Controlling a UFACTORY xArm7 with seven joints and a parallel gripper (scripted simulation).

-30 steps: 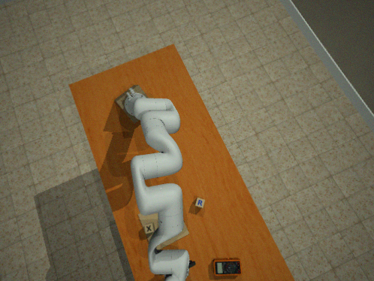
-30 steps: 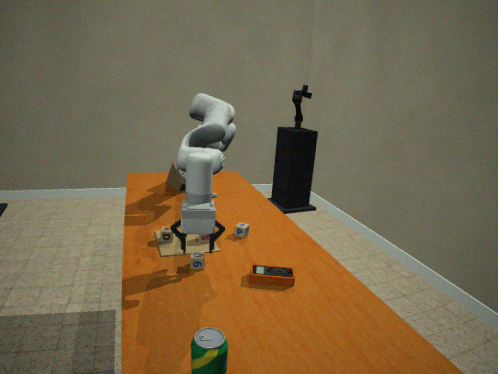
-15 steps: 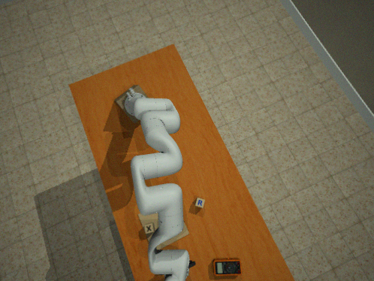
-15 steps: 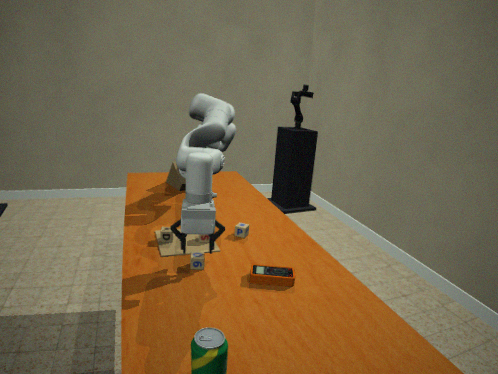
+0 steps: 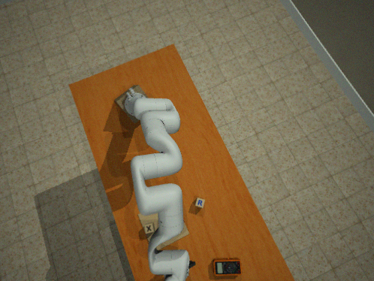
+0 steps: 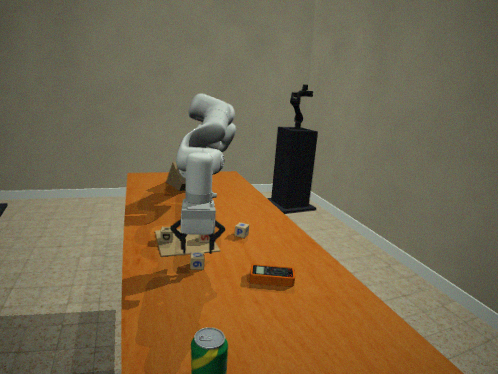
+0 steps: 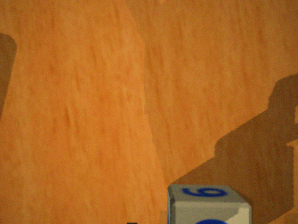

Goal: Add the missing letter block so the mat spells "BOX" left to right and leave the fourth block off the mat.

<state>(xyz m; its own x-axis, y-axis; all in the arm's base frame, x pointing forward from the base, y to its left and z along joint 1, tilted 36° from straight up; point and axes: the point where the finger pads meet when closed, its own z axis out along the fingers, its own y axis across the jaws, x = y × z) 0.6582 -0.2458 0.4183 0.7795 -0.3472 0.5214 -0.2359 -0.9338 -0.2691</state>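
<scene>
A tan mat (image 5: 182, 232) (image 6: 167, 249) lies on the orange table. A block with X on top (image 5: 149, 228) (image 6: 166, 236) stands on the mat's left part in the exterior view. A second block with a red letter (image 6: 205, 238) stands on the mat, mostly hidden behind the fingers. A block with a blue R (image 5: 200, 203) (image 6: 242, 230) stands off the mat. A block with blue markings (image 6: 197, 260) (image 7: 207, 205) stands off the mat in front of it; I cannot read its top letter. My gripper (image 6: 198, 249) is open and empty, low over that block.
An orange multimeter (image 5: 227, 267) (image 6: 272, 274) lies near the blocks. A green soda can (image 6: 209, 350) stands at the table's near end. A black pedestal (image 6: 294, 170) stands on the floor beside the table. The arm hides much of the mat in the top view.
</scene>
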